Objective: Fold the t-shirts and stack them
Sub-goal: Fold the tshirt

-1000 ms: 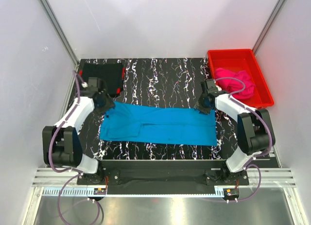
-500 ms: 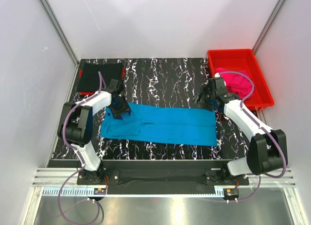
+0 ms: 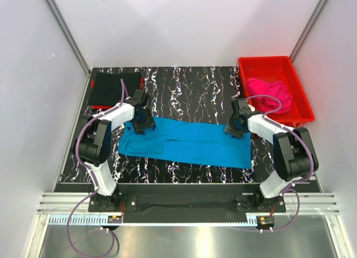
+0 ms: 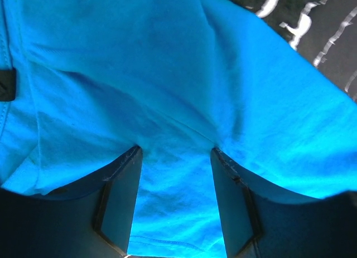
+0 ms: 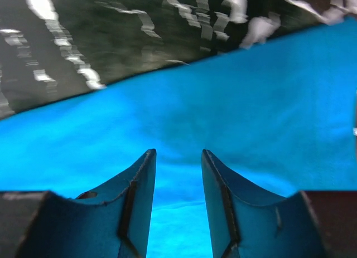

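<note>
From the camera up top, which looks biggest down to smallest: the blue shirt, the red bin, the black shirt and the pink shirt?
1. blue shirt, spread out long
2. red bin
3. black shirt and pink shirt: they look about alike, so I won't rank them.

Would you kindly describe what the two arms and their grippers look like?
Both the left arm and right arm have white shells on the links and bulky black joints. A thin mauve cable trails from each. The left gripper and right gripper are black, with flat, wedge-shaped fingers.
</note>
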{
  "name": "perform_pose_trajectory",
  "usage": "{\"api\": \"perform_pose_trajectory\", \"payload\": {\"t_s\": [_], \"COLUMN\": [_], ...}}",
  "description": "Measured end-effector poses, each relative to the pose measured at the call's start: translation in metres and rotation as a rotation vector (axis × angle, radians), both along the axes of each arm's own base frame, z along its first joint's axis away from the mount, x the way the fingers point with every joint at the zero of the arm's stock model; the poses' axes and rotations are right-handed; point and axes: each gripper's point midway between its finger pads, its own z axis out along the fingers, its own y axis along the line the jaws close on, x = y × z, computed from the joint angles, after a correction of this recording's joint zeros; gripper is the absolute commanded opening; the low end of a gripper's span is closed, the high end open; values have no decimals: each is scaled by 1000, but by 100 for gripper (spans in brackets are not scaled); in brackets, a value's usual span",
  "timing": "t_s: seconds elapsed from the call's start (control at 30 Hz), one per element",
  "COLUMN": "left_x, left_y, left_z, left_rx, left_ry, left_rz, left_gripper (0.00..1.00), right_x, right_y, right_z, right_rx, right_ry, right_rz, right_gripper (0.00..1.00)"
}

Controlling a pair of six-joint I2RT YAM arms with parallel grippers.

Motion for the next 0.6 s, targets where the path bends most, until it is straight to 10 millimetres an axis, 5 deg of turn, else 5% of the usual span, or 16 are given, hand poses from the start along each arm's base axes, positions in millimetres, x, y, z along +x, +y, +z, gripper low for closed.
{"api": "perform_pose_trajectory", "payload": {"t_s": [0.37, 0.6], "left_x": [27, 62], "left_y": [-61, -94], "left_z": [5, 8], "left_rx": [-124, -226], "left_ry": [-70, -120], "left_rz": [-123, -167], "left_gripper": [58, 58], "right_x": [-31, -46], "right_y": [-47, -48], "right_z": [-2, 4], "right_rx": [-159, -123], "right_ry": [15, -15], "right_rz": [-150, -172], "right_gripper": [44, 46]}}
